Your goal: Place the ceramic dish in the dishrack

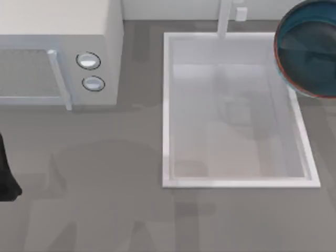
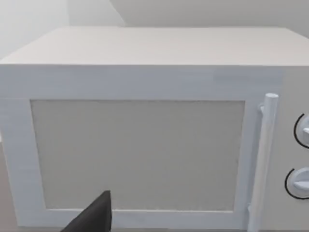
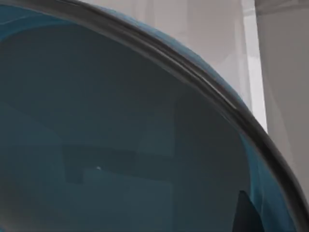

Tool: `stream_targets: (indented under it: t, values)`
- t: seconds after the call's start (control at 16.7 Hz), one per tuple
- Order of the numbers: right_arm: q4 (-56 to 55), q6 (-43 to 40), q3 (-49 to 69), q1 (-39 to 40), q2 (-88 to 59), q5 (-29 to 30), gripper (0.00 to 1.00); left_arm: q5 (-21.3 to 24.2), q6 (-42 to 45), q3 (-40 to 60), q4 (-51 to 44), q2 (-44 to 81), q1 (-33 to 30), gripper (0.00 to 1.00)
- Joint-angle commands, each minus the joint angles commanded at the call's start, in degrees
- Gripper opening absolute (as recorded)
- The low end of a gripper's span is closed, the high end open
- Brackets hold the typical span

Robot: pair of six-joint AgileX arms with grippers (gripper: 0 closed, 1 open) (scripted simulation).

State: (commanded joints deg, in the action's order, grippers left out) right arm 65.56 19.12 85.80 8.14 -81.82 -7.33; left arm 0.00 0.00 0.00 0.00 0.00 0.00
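Observation:
The ceramic dish, a glossy teal-blue bowl with a reddish-brown rim, hangs tilted at the far right of the top view. It overlaps the back right corner of the white sink basin and runs off the picture's edge. In the right wrist view its blue inside is very close, and a dark finger of my right gripper lies against it near the rim. The right gripper is shut on the dish. The dishrack is out of view. My left gripper sits low in front of the microwave door, with its arm at the table's left edge.
A white microwave with a vertical handle and two round knobs stands at the back left. A white tap rises behind the basin. Grey countertop stretches along the front and between microwave and basin.

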Motion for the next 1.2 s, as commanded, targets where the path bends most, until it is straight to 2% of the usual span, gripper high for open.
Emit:
stream_targets:
  t: [0.48, 0.72, 0.9, 1.2]
  values:
    - [-40.3, -12.1, -13.3, -29.8, 15.8, -18.5, 0.00, 0.0, 0.0, 0.0, 0.0, 0.0, 0.0, 1.00]
    - [-53.5, -16.8, -18.4, -40.9, 22.8, -25.7, 0.00, 0.0, 0.0, 0.0, 0.0, 0.0, 0.0, 1.00]
    - [-57.1, -18.2, -20.1, -44.4, 25.1, -27.9, 0.00, 0.0, 0.0, 0.0, 0.0, 0.0, 0.0, 1.00]
    - [-57.1, -18.1, -19.9, -44.2, 24.8, -27.8, 0.00, 0.0, 0.0, 0.0, 0.0, 0.0, 0.0, 1.00]
